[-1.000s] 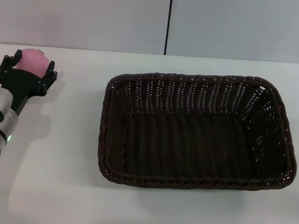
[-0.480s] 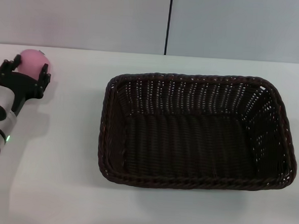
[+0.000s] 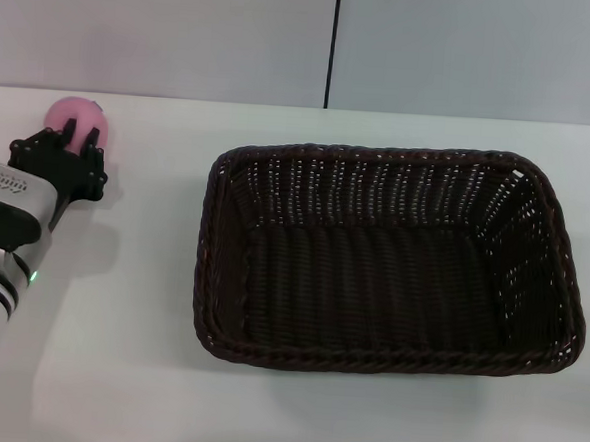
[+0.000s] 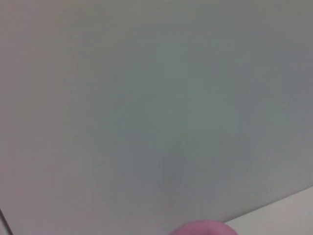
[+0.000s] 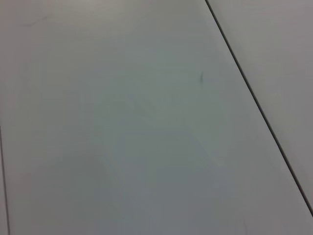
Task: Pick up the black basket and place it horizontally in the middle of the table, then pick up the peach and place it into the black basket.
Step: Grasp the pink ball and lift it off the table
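Observation:
The black basket [image 3: 207,276] lies lengthwise across the middle of the white table [image 3: 109,310], open side up and empty. The pink peach [image 3: 73,113] is at the far left of the table. My left gripper [image 3: 80,136] reaches in from the left, and its black fingers [image 3: 69,132] are closed against the near side of the peach. In the left wrist view only the top of the peach [image 4: 203,228] shows at the frame's edge. My right gripper is out of view.
A grey wall with a dark vertical seam [image 3: 333,43] stands behind the table's far edge. The right wrist view shows only that wall and seam [image 5: 254,93]. White tabletop lies between the peach and the basket.
My left gripper has turned and its fingers have drawn in from a wide spread around the peach to close on it. The peach has shifted slightly right. The basket has not moved.

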Controlling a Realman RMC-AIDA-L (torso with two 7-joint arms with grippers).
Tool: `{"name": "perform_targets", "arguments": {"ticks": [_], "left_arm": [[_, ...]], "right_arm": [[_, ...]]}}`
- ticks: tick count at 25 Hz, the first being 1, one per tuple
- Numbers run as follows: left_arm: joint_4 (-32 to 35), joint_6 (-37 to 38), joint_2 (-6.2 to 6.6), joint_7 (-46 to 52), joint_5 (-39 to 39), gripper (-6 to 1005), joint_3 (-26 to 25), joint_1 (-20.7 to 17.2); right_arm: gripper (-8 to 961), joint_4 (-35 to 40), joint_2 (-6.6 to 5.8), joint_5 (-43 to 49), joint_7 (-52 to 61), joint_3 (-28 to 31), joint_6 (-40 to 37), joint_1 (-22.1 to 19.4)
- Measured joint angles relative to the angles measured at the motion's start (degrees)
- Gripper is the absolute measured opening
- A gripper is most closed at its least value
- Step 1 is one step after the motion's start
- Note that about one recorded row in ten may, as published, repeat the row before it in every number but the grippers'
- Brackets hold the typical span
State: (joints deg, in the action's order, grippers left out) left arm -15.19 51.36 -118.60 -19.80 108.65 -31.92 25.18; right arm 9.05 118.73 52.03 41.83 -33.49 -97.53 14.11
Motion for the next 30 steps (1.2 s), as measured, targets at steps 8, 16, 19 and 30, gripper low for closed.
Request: {"name": "perform_targets", "arguments": {"ticks": [8, 16, 19, 30], "left_arm": [[-1.49, 0.46, 0.11, -0.80, -0.40, 171, -0.34, -0.67], [-5.50, 4.49, 0.76, 0.29, 2.21, 117, -0.26, -2.42], [-7.95, 5.36, 1.17, 0.49, 4.86, 95, -0.39, -3.00], [-10.87, 19.48, 4.89, 24.41, 21.02, 38, -0.52, -4.70]], "right_arm": [[722, -0.03, 0.08, 0.00, 0.00, 0.00, 0.14, -0.15], [723, -0.10, 0.10, 0.00, 0.01, -0.09, 0.16, -0.17], [723, -0.10, 0.09, 0.00, 0.00, -0.09, 0.16, -0.21], [723, -0.03, 0.04, 0.00, 0.00, -0.08, 0.69, 0.02]]}}
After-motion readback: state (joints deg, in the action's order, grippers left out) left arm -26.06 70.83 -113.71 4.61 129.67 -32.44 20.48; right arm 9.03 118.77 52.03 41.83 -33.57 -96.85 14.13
